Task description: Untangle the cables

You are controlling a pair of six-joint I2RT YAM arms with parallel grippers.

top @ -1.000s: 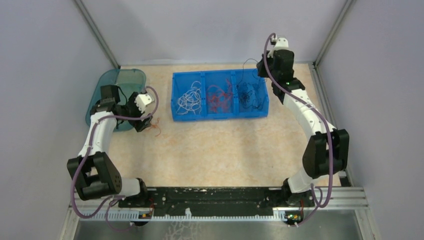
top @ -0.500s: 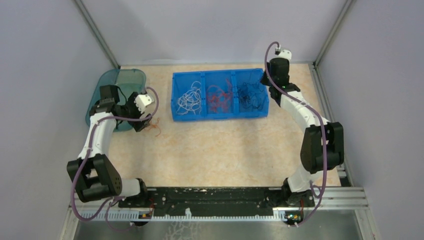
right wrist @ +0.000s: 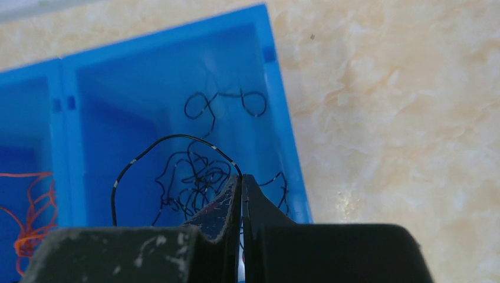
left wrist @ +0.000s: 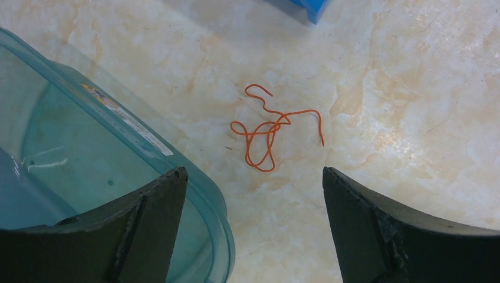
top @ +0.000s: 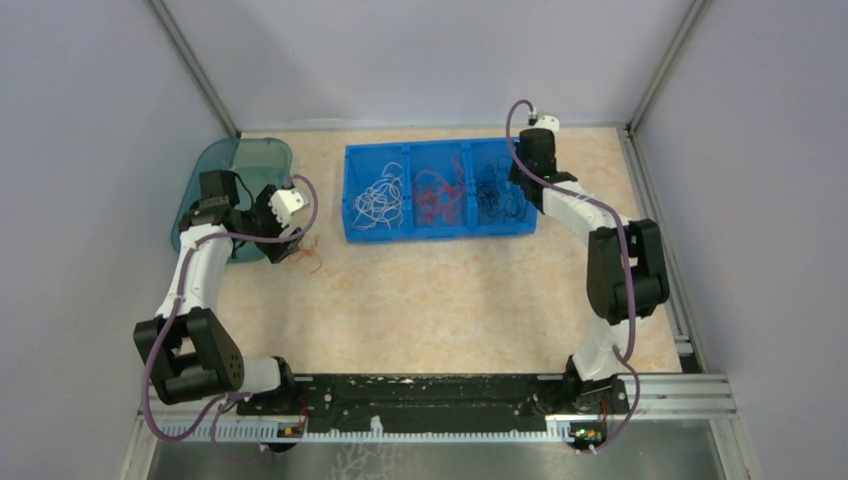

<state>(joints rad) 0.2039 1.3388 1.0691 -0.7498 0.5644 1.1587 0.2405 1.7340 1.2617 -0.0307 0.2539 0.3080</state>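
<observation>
Over orange cable beside tub, left gripper spread wide, right gripper pinched on black cable above bin

High overview; close downward wrist views, tray seemingly shared.

Left arm: folded low, left gripper jaws wide apart. Right arm: reaching forward, right gripper pinched on black cable.

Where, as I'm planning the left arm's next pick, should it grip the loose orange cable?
Grip the cable where its loops cross, coming straight down: it lies flat on the table, so only a top pinch should work, and the crossing gives most to bite. The left gripper hangs open by it.
</observation>
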